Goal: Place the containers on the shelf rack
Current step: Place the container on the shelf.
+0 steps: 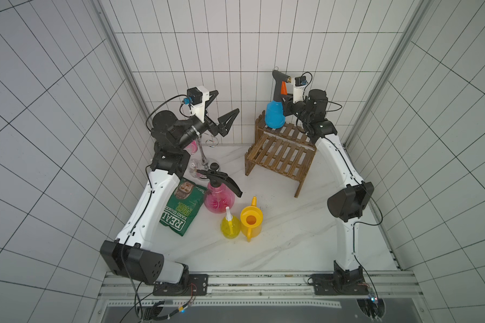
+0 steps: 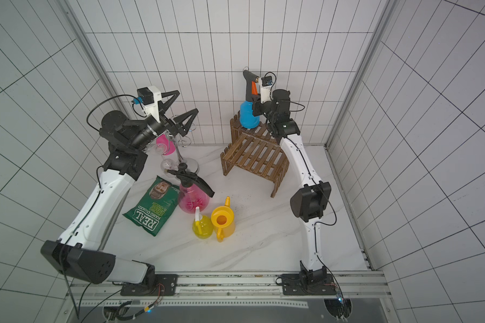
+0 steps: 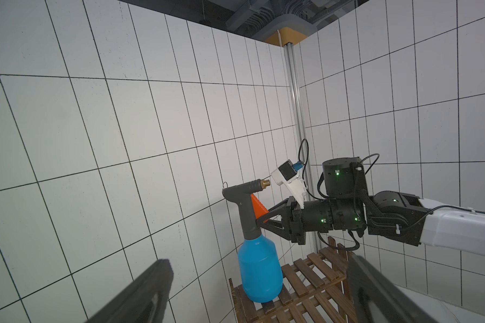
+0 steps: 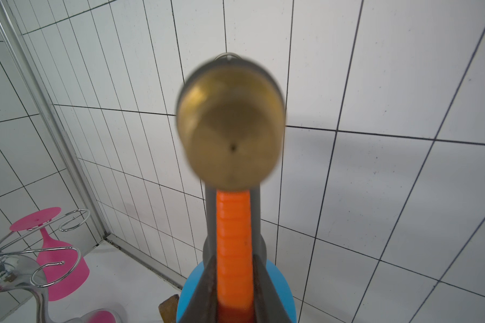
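Setting down the first container is the step you are in. The blue bottle [image 3: 259, 274] stands on the upper tier of the shelf rack [image 1: 280, 156], at the end of that tier away from the right arm [image 1: 336, 162]. The right gripper [image 3: 261, 221] reaches in above the rack, its jaws close on either side of the grey neck [image 3: 249, 221] with the orange trigger [image 4: 233, 237] between them. You cannot tell from these views whether they pinch the neck or have slackened. The left gripper [image 1: 226, 101] hangs in the air well off the rack's far side, spread wide and empty.

The bottle stands upright, its long axis vertical. Its brass nozzle [image 4: 231, 125] points along the upper tier toward the right arm.

Your next move looks to be spreading the right jaws fully and backing out along the nozzle's line, without catching the trigger or tipping the bottle off the tier's end. Three containers wait on the table [image 1: 291, 237] in front of the rack, close together: the pink pump sprayer [image 1: 219, 200], the small yellow spray bottle [image 1: 230, 226] and the yellow watering can [image 1: 251, 219].
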You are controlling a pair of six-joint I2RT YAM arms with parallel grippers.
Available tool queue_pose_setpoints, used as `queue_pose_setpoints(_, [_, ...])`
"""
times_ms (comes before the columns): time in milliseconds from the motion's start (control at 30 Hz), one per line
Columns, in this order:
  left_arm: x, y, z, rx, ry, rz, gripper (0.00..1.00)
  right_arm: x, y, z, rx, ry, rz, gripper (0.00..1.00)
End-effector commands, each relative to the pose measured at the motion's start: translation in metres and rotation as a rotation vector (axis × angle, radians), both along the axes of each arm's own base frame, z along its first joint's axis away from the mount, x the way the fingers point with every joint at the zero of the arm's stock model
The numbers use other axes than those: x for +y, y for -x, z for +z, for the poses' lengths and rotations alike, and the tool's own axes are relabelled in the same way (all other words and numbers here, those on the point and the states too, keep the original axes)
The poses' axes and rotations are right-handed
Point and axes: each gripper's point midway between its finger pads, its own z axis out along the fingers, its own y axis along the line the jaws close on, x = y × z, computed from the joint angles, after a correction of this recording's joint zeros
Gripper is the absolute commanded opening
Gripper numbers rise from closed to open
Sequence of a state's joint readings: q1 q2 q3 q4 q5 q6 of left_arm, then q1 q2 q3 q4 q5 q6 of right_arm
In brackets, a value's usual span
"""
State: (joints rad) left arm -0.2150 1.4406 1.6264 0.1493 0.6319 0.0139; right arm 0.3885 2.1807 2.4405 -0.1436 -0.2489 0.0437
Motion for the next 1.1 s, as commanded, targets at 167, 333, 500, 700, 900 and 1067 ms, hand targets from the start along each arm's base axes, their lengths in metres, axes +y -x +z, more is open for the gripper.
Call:
queue_pose_setpoints(167, [0.000, 0.008, 0.005, -0.016, 0.001, -0.001, 0.98, 0.009, 0.007, 0.005, -0.020, 0.012, 0.028, 0.37])
queue_pose_setpoints(333, [-0.001, 0.010, 0.006, -0.018, 0.002, -0.005, 0.98, 0.005, 0.013, 0.007, -0.015, 0.019, 0.013, 0.55])
queue_pose_setpoints(500, [-0.004, 0.016, 0.009, -0.024, 0.007, -0.018, 0.98, -0.017, 0.026, 0.016, -0.003, -0.025, -0.032, 0.88])
queue_pose_setpoints(700, [-0.013, 0.031, 0.017, -0.036, 0.022, -0.050, 0.98, -0.050, 0.064, 0.026, -0.026, -0.103, -0.011, 0.99])
queue_pose_setpoints(900, [-0.024, 0.058, 0.030, -0.032, 0.068, -0.111, 0.98, -0.078, 0.123, 0.031, -0.069, -0.168, 0.024, 0.99])
queue_pose_setpoints(1067, [-0.022, 0.077, 0.020, 0.109, 0.220, -0.221, 0.98, -0.089, 0.200, 0.027, -0.096, -0.244, 0.145, 0.99])
